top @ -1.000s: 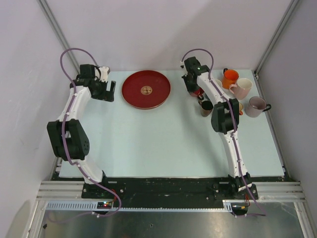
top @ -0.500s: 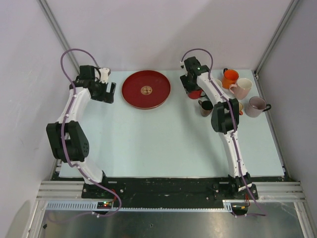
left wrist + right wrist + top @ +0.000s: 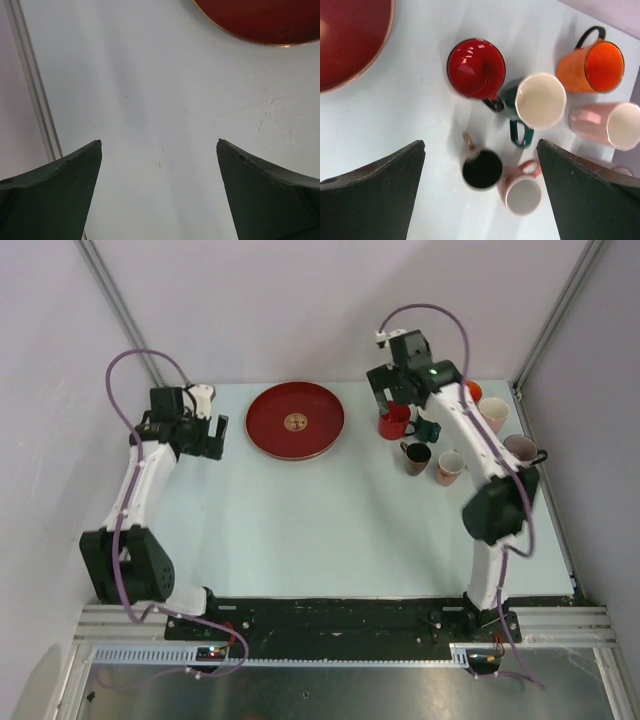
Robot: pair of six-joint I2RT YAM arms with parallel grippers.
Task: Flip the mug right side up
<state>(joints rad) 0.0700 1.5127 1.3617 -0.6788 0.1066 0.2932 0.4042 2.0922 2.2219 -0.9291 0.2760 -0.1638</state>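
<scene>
The red mug stands upright on the table with its mouth facing up, handle toward the green mug; it also shows from above as the red mug. My right gripper hangs open high above the mug cluster, touching nothing, and from the top camera the right gripper sits just behind the red mug. My left gripper is open over bare table at the far left, seen from above as the left gripper.
A red plate lies left of the mugs. Around the red mug stand a green mug, an orange mug, a dark-inside mug and a salmon mug. A pink mug stands upright. Frame posts border the table.
My right gripper opened, let go of the red mug and lifted away, leaving it standing upright. The right arm swung outward. The left arm shifted slightly left.
</scene>
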